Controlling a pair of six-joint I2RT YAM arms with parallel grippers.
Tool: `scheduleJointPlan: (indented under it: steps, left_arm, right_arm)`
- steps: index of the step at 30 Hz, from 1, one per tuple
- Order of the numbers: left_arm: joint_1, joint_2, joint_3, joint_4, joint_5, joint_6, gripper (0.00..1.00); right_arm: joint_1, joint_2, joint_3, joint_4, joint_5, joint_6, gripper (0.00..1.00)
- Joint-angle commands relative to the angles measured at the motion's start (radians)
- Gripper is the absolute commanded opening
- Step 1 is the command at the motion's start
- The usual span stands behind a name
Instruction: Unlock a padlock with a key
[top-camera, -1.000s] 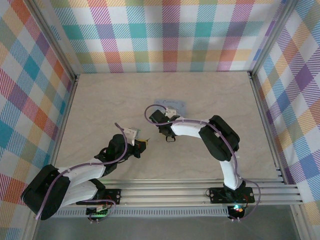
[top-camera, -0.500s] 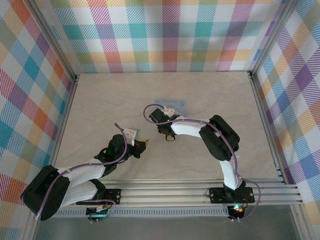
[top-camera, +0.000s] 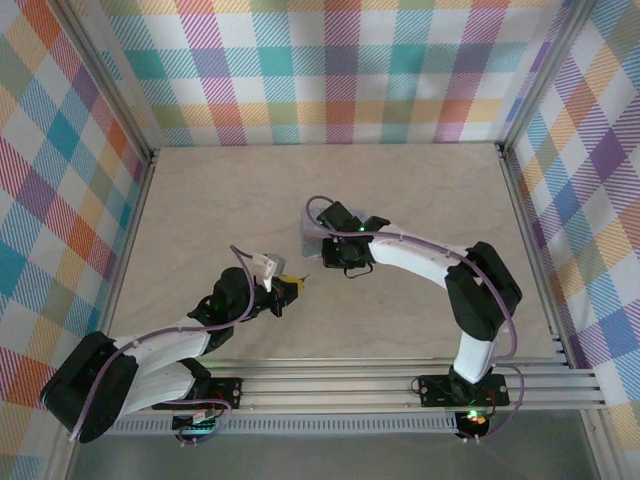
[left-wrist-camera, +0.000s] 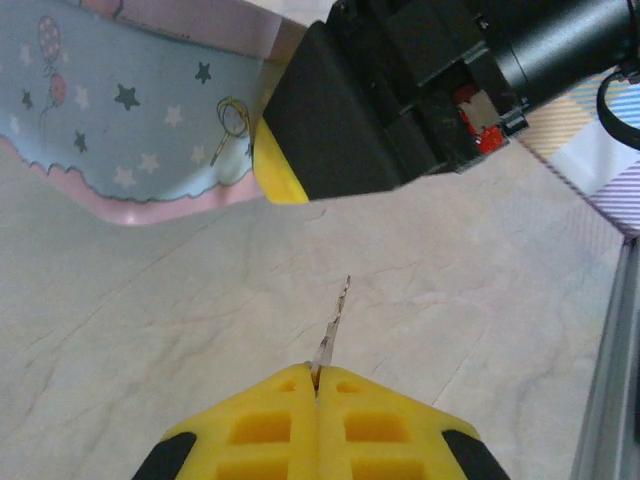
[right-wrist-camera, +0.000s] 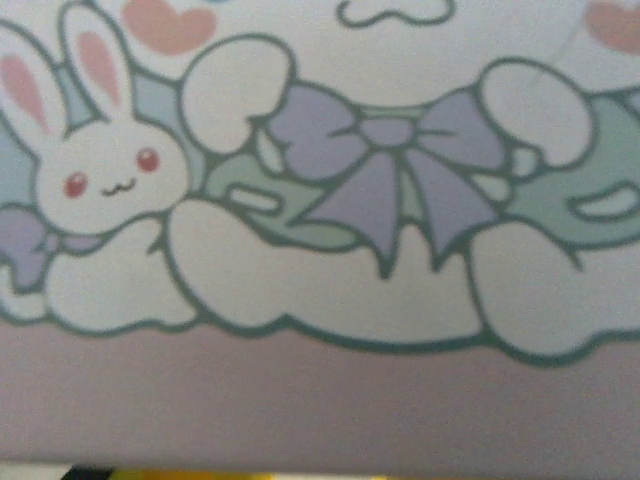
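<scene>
Roughly mid-task. I've got the key (left-wrist-camera: 333, 320) pinched in my left hand (left-wrist-camera: 315, 374), fingers pressed together on it, tip aimed toward the padlock (left-wrist-camera: 120, 130) but clearly short of it, over bare desk (left-wrist-camera: 450, 280). My right hand (left-wrist-camera: 280, 170) looks clamped on the padlock's near end. I can't spot the keyhole. Inserting, turning and opening are still left.

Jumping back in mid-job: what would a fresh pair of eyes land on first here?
A slim dark metallic key juts from the shut, yellow-tipped left gripper, low over the beige marbled table, pointing toward the flat pale blue-grey padlock with star and bunny print. The black right gripper sits right on that padlock, near the table's middle.
</scene>
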Motion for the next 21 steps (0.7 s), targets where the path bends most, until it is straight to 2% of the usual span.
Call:
scheduleJointPlan:
  steps: [1,6,14,21]
  left_arm:
    - [-0.010,0.066,0.054,0.128,0.071,-0.018,0.00]
    - [-0.022,0.181,0.068,0.297,0.088,-0.082,0.00]
    - [-0.057,0.233,0.089,0.356,0.067,-0.066,0.00]
    - [-0.057,0.381,0.135,0.490,0.068,-0.103,0.00]
  right_arm:
    - [-0.034,-0.069,0.004,-0.043,-0.116,0.035,0.00]
    - [-0.066,-0.120,-0.015,-0.050,-0.175,0.074,0.00]
    - [-0.130,-0.179,-0.040,-0.066,-0.284,0.123,0.00]
    - [-0.151,-0.177,-0.038,-0.077,-0.324,0.141,0.00]
